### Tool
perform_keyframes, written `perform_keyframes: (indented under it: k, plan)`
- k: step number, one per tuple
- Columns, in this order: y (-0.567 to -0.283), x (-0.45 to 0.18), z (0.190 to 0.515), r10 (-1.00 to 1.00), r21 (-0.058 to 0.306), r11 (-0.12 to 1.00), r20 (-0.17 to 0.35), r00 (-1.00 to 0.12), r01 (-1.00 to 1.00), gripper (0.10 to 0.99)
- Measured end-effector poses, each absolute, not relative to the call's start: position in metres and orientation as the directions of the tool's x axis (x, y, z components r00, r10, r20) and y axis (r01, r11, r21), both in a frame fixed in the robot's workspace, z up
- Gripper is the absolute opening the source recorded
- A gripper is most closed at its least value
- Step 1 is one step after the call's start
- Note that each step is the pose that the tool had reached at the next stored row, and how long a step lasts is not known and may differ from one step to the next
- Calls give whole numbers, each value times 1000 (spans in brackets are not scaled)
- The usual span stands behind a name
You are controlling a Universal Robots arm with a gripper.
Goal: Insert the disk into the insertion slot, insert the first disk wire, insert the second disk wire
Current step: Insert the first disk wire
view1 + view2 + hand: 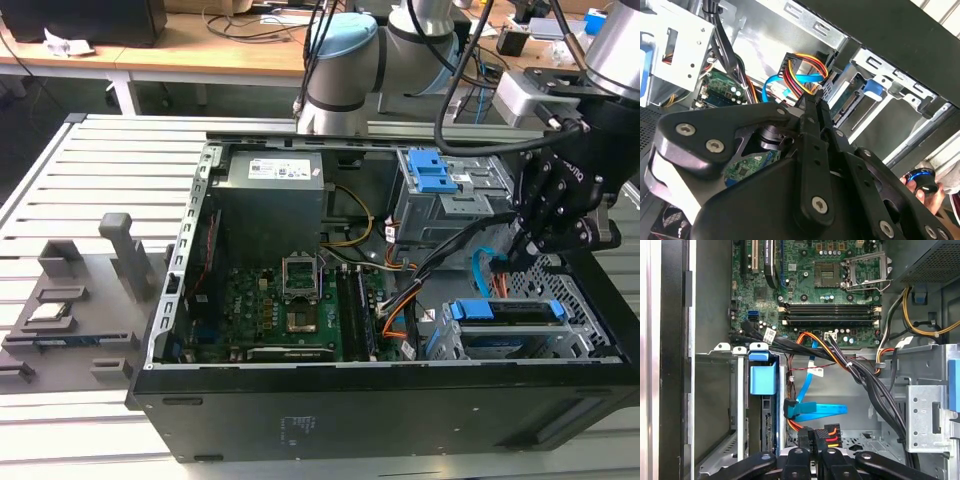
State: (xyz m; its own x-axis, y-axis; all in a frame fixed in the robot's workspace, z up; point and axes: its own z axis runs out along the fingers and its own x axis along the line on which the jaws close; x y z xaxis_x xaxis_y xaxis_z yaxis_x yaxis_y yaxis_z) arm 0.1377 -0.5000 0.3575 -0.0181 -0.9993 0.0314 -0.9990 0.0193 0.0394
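The disk [512, 311], in a blue carrier, sits inside the insertion slot [575, 345], the perforated silver cage at the case's front corner on the exterior view's right. My gripper [522, 250] hangs just above the slot's inner end. Both wrist views show its fingers [808, 439] pressed together on the dark plug [832, 432] of the first disk wire [807, 67], a red, orange and yellow bundle. The plug is close to the disk's connector end [846, 106] but apart from it. The second disk wire [821, 410], flat and light blue, lies loose beside it with its plug [789, 407] free.
A grey cage with a blue tab [436, 185] stands behind the slot. Thick black cables [875, 390] cross beside my gripper. The motherboard [290, 305] and power supply [270, 205] fill the case's other half. A hand [926, 189] holds a small dark object outside the case.
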Motion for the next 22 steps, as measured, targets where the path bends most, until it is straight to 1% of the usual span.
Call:
perform_keyframes:
  k: [6,11,16,22]
  plan:
    - [-523,138,357,-999,39,19,31,-18,-999,161]
    - [-535,138,356,-999,39,19,31,-18,-999,161]
    - [-536,141,353,-999,39,19,31,-18,-999,161]
    - [-536,144,347,-1000,40,19,16,-18,-999,161]
